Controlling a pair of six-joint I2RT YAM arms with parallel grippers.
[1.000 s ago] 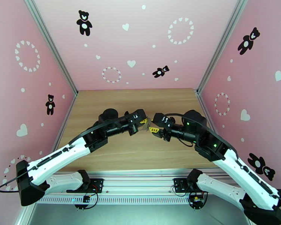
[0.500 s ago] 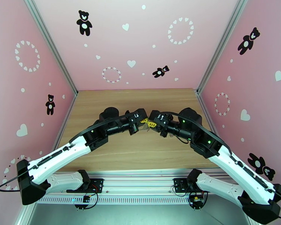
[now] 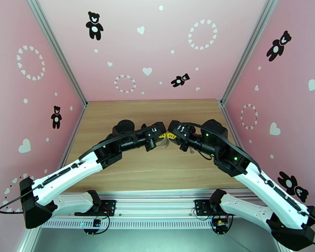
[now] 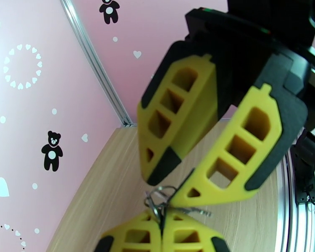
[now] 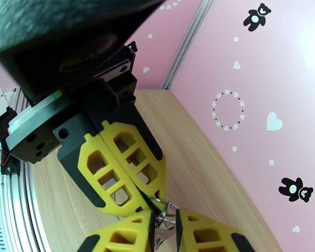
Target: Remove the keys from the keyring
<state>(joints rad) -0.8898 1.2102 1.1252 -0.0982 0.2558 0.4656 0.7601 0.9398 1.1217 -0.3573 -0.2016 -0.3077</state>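
Keyring [image 4: 156, 197], thin grey wire loops, bunched

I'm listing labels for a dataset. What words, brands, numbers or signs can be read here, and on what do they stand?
No text can be read anywhere.
On the walls: bear, heart and dotted-ring pictures, no letters.
On the left gripper, right gripper and keyring: no markings visible.
On the circuit boards by the arm bases: any print is too small to read.

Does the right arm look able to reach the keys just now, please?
Probably yes: the keys poke out beyond the shut left gripper, sitting between the jaws of the right gripper.
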